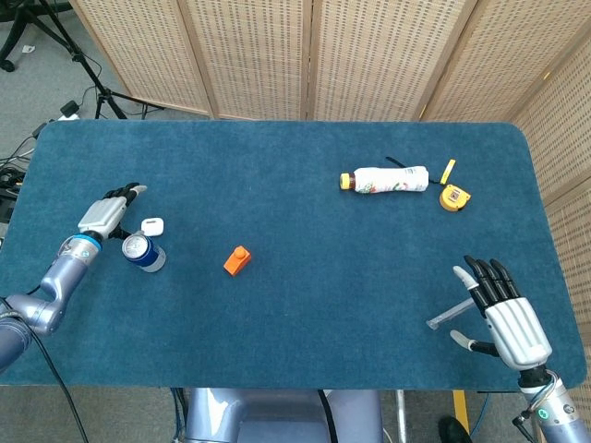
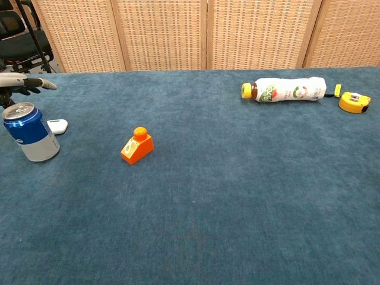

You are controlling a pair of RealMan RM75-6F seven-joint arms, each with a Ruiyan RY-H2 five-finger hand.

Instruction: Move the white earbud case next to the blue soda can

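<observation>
The white earbud case (image 1: 152,225) (image 2: 57,125) lies on the blue cloth just behind and to the right of the blue soda can (image 1: 141,250) (image 2: 30,132), close to it. My left hand (image 1: 107,213) (image 2: 27,84) hovers to the left of the case, fingers stretched out, holding nothing and apart from the case. My right hand (image 1: 505,313) is at the table's near right corner, fingers spread and empty, seen only in the head view.
An orange block (image 1: 237,260) (image 2: 137,146) sits right of the can. A white bottle (image 1: 386,179) (image 2: 287,90) lies at the far right beside a yellow tape measure (image 1: 452,197) (image 2: 354,102). A thin grey stick (image 1: 450,314) lies by my right hand.
</observation>
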